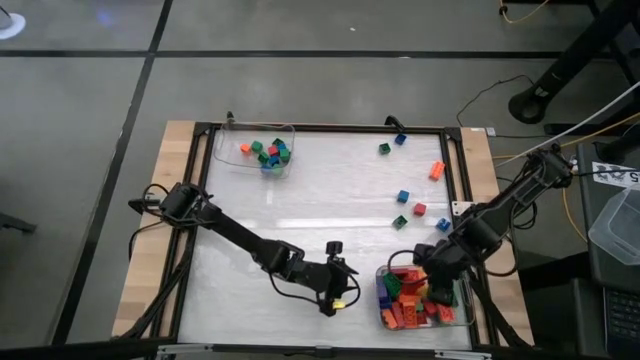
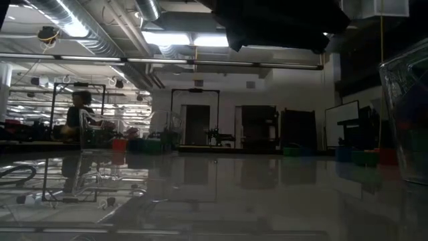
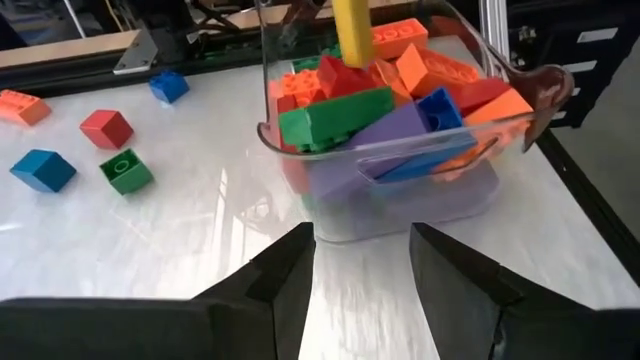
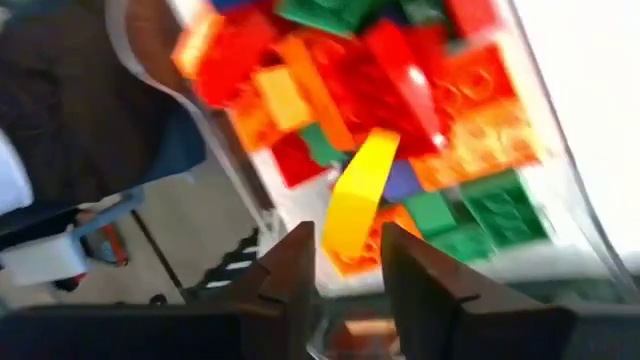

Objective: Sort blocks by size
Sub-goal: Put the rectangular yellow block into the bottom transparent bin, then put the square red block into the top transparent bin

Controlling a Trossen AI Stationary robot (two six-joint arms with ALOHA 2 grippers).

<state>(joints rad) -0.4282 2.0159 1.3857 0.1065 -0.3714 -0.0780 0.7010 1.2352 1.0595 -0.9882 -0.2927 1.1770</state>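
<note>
- My right gripper (image 4: 345, 270) hovers over the clear plastic tray (image 1: 466, 318) of long bricks, fingers slightly parted around a long yellow brick (image 4: 358, 195).
- My left gripper (image 3: 362, 265) waits beside it, fingers spread, empty.

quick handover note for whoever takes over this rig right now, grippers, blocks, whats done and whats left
Right gripper: over the near-right tray, fingers parted, a long yellow block just in front of them above the pile; release looks underway, but contact is unclear.
Left gripper: open, empty, well above the table near its front edge, facing that tray.
Done: long blocks piled in the near-right tray; small cubes in the far-left tray.
Left: about seven loose blocks on the right side of the table, mostly small cubes plus one longer orange block.
</note>
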